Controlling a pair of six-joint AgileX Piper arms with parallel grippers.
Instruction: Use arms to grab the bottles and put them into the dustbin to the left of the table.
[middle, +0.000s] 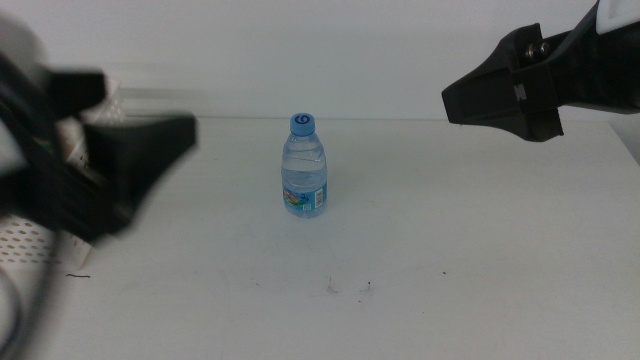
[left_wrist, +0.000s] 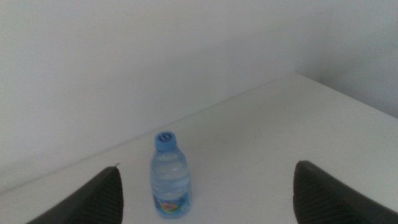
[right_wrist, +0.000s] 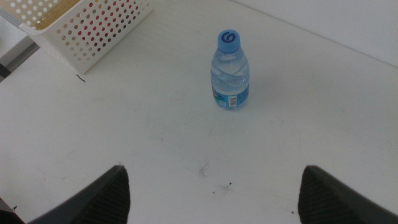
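Alone on the white table (middle: 480, 260), a small clear water bottle (middle: 304, 168) with a blue cap stands upright as the left robot arm closes in and the right one holds still. Its jaws spread wide and empty, the left gripper (middle: 150, 160) hangs near the table's left edge, the bottle ahead of its tips and left of centre between them in that arm's wrist view, still well apart from either jaw. Opposite, the right gripper (middle: 470, 98) hovers high above the table, its jaws likewise parted and holding nothing, with the bottle lying ahead of and below them. Behind the left gripper sits the dustbin (right_wrist: 87, 31), a white perforated basket; red shows through the holes in its wall, though what lies inside cannot be made out. Judging by the layout, the step in hand is the approach to this last visible bottle, with no grasp yet made. Next, the left gripper would need to travel forward until the bottle's body sits between its jaws, close on it below the cap, lift, and carry it back to the basket without toppling the light, narrow bottle.
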